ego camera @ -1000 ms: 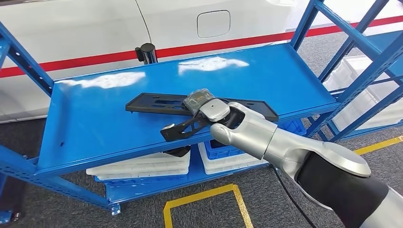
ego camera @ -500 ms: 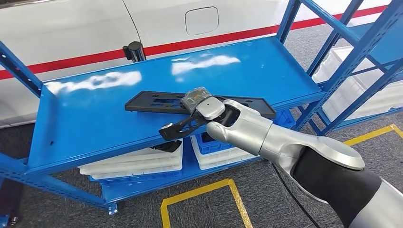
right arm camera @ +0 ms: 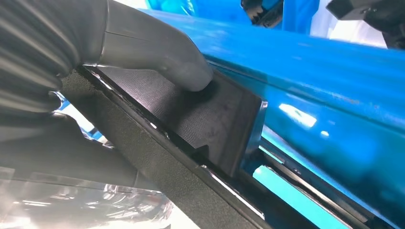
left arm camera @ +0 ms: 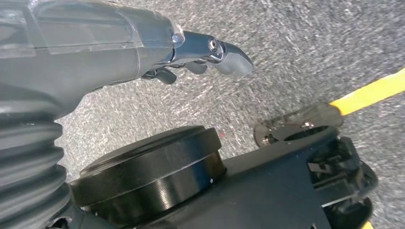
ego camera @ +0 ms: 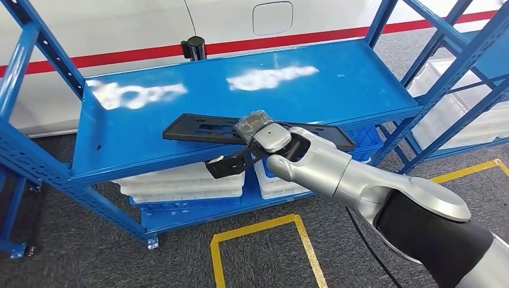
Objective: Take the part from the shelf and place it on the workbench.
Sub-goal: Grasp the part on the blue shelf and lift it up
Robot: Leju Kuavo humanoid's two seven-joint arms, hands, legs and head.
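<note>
The part (ego camera: pixel 198 128) is a long flat black plate with slots. My right hand (ego camera: pixel 267 141) grips it near its middle and holds it level above the front edge of the blue shelf (ego camera: pixel 312 90); the part's right end juts past that edge. In the right wrist view the thumb (right arm camera: pixel 162 57) presses on the textured black part (right arm camera: pixel 215 114), with the blue shelf (right arm camera: pixel 334 81) beyond it. My left hand (left arm camera: pixel 191 52) hangs over the grey floor with nothing in it.
White trays (ego camera: pixel 180 186) and a blue bin (ego camera: pixel 366 137) sit on the lower shelf. A second blue rack (ego camera: pixel 462 72) with white crates stands to the right. Yellow floor tape (ego camera: pixel 264 243) runs below. A white body with a red stripe (ego camera: pixel 120 57) stands behind the shelf.
The whole view has shifted. The shelf's front edge now lies further from me, so my right hand and the part hang over that edge rather than over the shelf top.
</note>
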